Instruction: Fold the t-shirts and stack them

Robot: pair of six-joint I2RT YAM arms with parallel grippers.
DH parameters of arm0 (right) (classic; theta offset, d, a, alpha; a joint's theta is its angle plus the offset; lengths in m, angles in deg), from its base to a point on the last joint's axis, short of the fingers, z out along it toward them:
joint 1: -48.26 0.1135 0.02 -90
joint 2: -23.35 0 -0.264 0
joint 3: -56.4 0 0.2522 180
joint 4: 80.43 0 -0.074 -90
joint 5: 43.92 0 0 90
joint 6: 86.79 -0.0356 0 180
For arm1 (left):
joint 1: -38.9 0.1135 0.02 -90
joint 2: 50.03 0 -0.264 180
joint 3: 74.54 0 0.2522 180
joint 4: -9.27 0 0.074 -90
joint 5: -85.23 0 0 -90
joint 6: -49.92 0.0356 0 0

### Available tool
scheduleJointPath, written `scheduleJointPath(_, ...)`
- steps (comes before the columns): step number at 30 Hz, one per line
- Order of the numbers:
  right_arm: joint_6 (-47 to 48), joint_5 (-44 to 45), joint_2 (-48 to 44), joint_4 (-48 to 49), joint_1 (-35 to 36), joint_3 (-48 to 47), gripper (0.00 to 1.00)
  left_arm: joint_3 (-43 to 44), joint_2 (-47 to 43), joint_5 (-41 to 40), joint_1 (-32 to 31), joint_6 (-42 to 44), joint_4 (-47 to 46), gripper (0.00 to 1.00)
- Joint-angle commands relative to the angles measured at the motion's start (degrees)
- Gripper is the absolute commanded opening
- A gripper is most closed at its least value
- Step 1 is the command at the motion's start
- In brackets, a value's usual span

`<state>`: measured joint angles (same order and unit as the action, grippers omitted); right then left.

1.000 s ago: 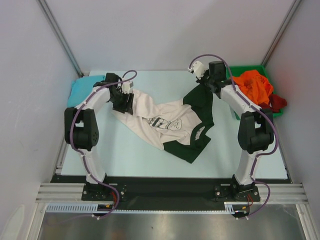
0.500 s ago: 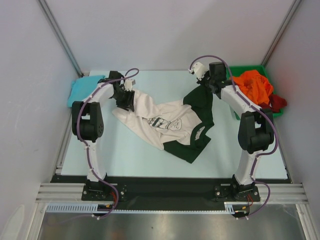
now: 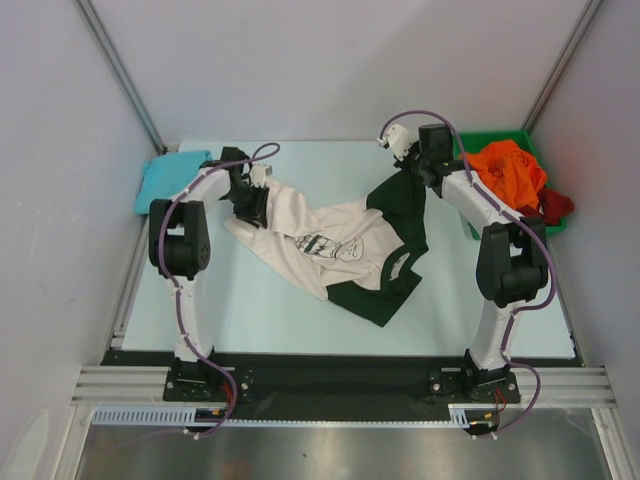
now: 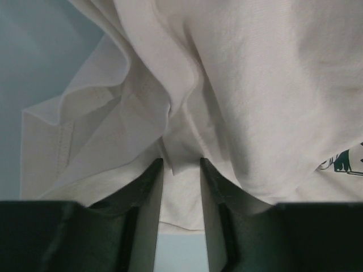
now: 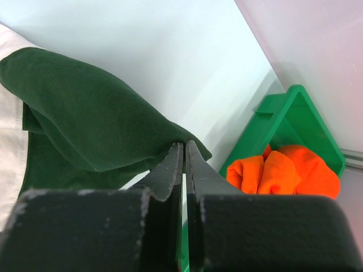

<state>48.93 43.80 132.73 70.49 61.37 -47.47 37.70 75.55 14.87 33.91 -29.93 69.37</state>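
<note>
The cream t-shirt (image 3: 320, 235) with dark green sleeves and a cartoon print lies crumpled across the middle of the table. My left gripper (image 3: 250, 205) is at its left hem, and in the left wrist view the gripper (image 4: 181, 164) is open, with a fold of cream cloth (image 4: 227, 85) between the parted fingers. My right gripper (image 3: 408, 165) is shut on the dark green sleeve (image 5: 85, 113) and holds it raised at the back right; its jaws (image 5: 184, 144) are pressed together. A teal t-shirt (image 3: 165, 180) lies at the back left.
A green plastic bin (image 3: 500, 135) stands at the back right corner, close to the right arm, holding an orange t-shirt (image 3: 508, 168) and a dark red one (image 3: 555, 207). The bin (image 5: 295, 107) and orange cloth (image 5: 289, 170) also show beside the right fingers. White walls surround the table.
The left arm's elbow has swung back and up toward the teal shirt while its gripper stays at the cream hem with narrower jaws. The right arm has not moved.
</note>
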Motion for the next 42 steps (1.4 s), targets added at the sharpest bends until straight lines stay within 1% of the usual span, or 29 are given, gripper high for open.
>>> scheduleJointPath(1,0.08,0.61,-0.40,1.86,-0.27,-0.42,0.00,2.07,-0.25,0.22,0.42,1.80,0.06,0.29)
scheduleJointPath(8,-0.01,0.61,-0.40,2.04,-0.53,-0.25,0.00,1.90,-0.86,0.14,0.34,2.42,0.15,0.15)
scheduleJointPath(9,-0.01,0.61,-0.40,2.13,-0.53,-0.16,0.00,1.81,-0.95,0.22,0.25,2.42,0.15,0.13)
scheduleJointPath(12,-0.01,0.61,-0.40,2.13,-0.80,0.19,0.00,1.63,-1.48,0.31,0.16,2.68,0.32,0.00)
scheduleJointPath(15,-0.10,0.79,-0.49,2.30,-1.24,0.37,0.00,1.63,-3.23,0.75,0.16,3.47,0.76,0.01)
scheduleJointPath(20,-0.10,0.70,-1.28,2.48,-2.03,0.72,0.00,1.02,-10.52,1.19,0.07,3.73,-0.03,0.00)
scheduleJointPath(24,-0.10,0.61,-1.45,2.65,-3.17,0.54,0.00,-0.73,-16.49,-0.39,0.07,4.44,-0.38,0.00)
scheduleJointPath(29,0.25,0.70,-1.10,2.74,-3.87,-0.42,0.00,-2.41,-21.25,-2.06,-0.01,5.23,-0.29,0.00)
scheduleJointPath(32,-0.27,0.35,-2.06,1.70,-4.31,-1.56,0.00,-0.49,-24.15,-3.46,-0.01,6.02,0.50,0.01)
scheduleJointPath(38,-4.84,-0.62,-4.17,-4.28,-5.63,-9.12,0.00,4.96,-29.95,-3.73,-0.10,7.51,1.82,0.01)
scheduleJointPath(42,-7.30,-0.79,-7.86,-5.52,-5.98,-10.97,0.00,5.06,-33.90,-2.33,-0.10,7.87,1.64,0.00)
